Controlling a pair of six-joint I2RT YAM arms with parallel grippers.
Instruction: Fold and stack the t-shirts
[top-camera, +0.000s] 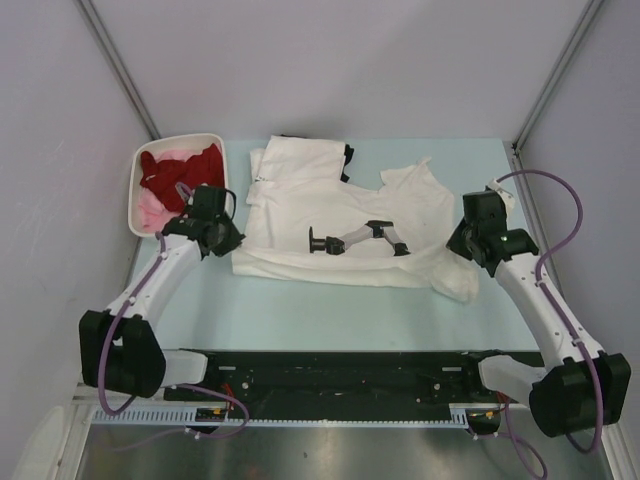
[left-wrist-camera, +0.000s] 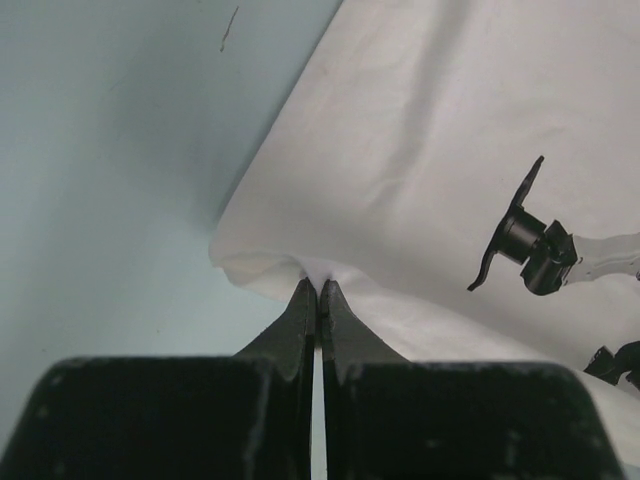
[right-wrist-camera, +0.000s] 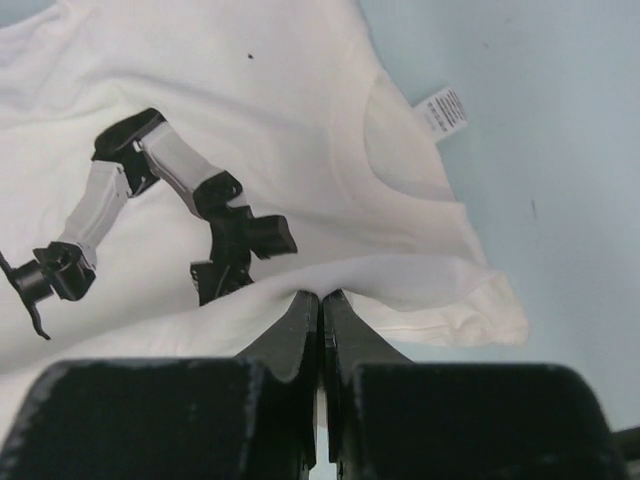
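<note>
Evidently mid-fold: the left gripper (left-wrist-camera: 318, 288) and right gripper (right-wrist-camera: 321, 297) each pinch the cream-white t-shirt (top-camera: 340, 215), seemingly at its near edge, so the next move calls for an even lift-over.

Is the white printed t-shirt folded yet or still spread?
Partly folded: the white printed t-shirt lies mostly flat, print up, its near edge doubled over. Both the left tool and right tool pinch that edge.

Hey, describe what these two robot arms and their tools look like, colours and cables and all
Both arms have white link shells with black joint housings and bulky black bases. A purple cable loops along each one. The left tool and right tool are matte black, with two flat fingers tapering to thin tips under a blocky black body.
</note>
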